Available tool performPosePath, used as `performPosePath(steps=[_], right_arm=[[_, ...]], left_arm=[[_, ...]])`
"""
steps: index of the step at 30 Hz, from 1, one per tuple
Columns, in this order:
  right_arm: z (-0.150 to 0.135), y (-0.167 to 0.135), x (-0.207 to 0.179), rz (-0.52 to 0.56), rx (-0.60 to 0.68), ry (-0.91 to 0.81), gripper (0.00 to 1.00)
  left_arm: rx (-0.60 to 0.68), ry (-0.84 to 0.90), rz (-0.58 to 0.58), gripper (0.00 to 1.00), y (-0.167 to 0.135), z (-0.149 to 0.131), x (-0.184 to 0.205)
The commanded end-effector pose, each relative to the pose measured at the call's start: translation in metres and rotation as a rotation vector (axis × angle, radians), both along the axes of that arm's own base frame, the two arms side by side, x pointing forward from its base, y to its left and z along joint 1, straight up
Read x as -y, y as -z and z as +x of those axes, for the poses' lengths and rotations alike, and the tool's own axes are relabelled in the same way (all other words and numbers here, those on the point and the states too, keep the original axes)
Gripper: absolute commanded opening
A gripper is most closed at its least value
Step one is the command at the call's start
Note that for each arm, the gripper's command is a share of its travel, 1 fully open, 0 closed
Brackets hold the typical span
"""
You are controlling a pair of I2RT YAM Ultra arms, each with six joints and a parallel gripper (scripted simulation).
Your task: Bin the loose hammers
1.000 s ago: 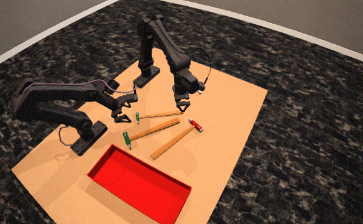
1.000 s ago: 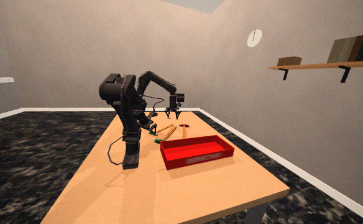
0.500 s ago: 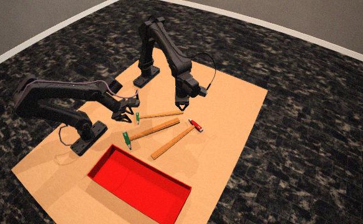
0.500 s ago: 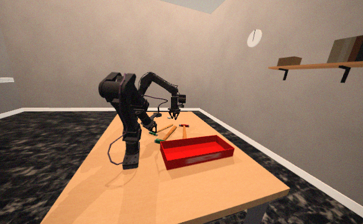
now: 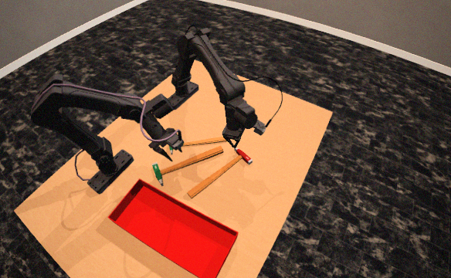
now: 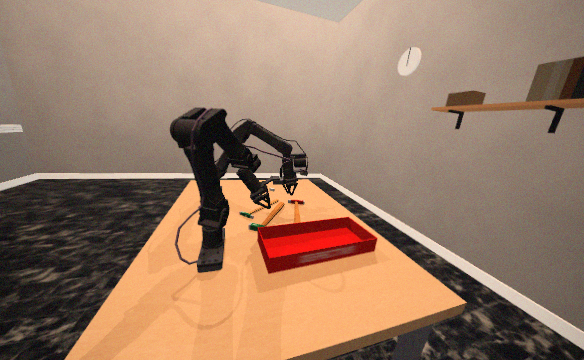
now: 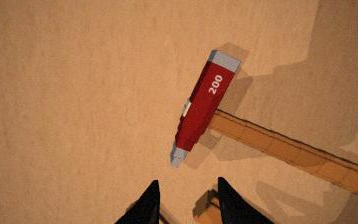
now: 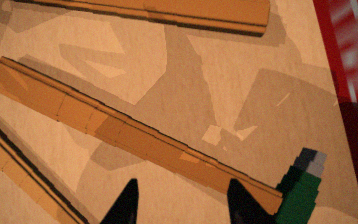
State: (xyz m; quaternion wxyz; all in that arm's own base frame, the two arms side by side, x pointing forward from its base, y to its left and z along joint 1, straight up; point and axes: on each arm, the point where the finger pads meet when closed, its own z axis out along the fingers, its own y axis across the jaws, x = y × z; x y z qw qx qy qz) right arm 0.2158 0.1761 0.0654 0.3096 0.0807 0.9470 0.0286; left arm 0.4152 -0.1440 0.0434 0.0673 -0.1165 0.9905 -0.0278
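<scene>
The red-headed hammer lies on the table. The large green-headed hammer lies in the middle, its head nearest the bin. The small green-headed hammer lies behind it, its head partly hidden by the right gripper in the top view. My left gripper is partly open and empty, above the table beside the red head's narrow end. My right gripper is partly open and empty, above the large green hammer's handle near its head.
The red bin is empty and stands close to the large green head and the red hammer's handle end. The two grippers are near each other over the hammers. The three handles lie close together.
</scene>
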Motion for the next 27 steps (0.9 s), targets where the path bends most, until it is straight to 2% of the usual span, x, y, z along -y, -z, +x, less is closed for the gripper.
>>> performPosePath(steps=[1, 3, 5, 10, 20, 22, 27], right_arm=[[0.022, -0.008, 0.009, 0.041, -0.008, 0.233, 0.52], [0.032, -0.008, 0.013, 0.068, -0.021, 0.324, 0.52], [0.032, -0.008, 0.013, 0.068, -0.021, 0.324, 0.52], [0.056, -0.002, 0.023, 0.151, -0.089, 0.584, 0.52], [0.085, 0.015, 0.04, 0.295, -0.251, 1.009, 0.52], [0.085, 0.015, 0.04, 0.295, -0.251, 1.009, 0.52], [0.097, 0.026, 0.045, 0.39, -0.372, 1.248, 0.52]], left_arm=[[0.068, 0.119, 0.013, 0.42, -0.005, 0.025, 0.001], [0.081, 0.159, 0.018, 0.42, -0.004, 0.031, 0.002], [0.081, 0.159, 0.018, 0.42, -0.004, 0.031, 0.002], [0.116, 0.269, 0.035, 0.42, -0.001, 0.047, 0.006], [0.157, 0.423, 0.063, 0.42, 0.006, 0.068, 0.01], [0.157, 0.423, 0.063, 0.42, 0.006, 0.068, 0.01], [0.169, 0.477, 0.075, 0.42, 0.01, 0.076, 0.012]])
